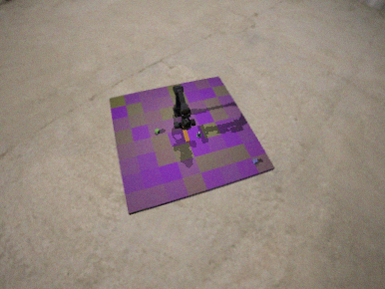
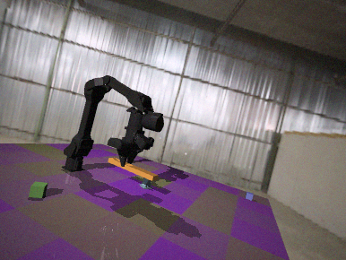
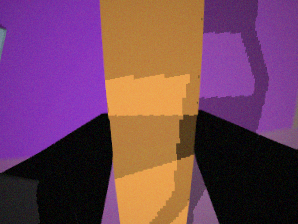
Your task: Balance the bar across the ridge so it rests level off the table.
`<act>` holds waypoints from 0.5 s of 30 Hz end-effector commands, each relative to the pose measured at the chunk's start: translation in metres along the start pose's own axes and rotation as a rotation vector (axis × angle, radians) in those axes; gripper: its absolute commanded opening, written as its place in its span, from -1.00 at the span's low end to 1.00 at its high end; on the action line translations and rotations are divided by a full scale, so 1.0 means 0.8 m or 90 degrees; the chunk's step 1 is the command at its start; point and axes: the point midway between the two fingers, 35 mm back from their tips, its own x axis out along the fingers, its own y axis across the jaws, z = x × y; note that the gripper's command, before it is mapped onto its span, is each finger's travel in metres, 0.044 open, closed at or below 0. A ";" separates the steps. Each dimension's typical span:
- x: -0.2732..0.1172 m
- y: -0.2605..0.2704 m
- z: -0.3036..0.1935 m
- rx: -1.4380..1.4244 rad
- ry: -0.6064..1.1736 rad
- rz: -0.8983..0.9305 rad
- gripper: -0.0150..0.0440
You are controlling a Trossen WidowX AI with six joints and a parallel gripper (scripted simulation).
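My gripper [image 1: 185,128] [image 2: 126,161] [image 3: 151,122] is shut on the orange bar [image 1: 186,136] [image 2: 132,169] [image 3: 152,83], gripping it near one end. In the exterior view the bar hangs a little above the checkered table [image 1: 150,194] [image 2: 90,224] and slopes down slightly towards its free end. The ridge [image 2: 144,185] is a small light-blue piece on the table below the bar's free end; it also shows in the top view [image 1: 198,134] just right of the bar. In the wrist view the bar runs straight away between the two dark fingers.
A green cube [image 1: 157,131] [image 2: 38,189] sits on the table left of the arm. A small blue cube [image 1: 256,160] [image 2: 249,195] lies near the table's right edge. The arm's base [image 1: 178,92] [image 2: 73,161] stands at the back of the table.
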 end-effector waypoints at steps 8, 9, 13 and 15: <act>-0.010 0.030 0.004 -0.133 -0.004 0.004 -0.49; -0.010 0.034 0.005 -0.153 -0.004 0.004 -0.49; -0.011 0.053 0.006 -0.235 -0.004 0.005 -0.49; -0.011 0.062 0.007 -0.277 -0.005 0.005 -0.49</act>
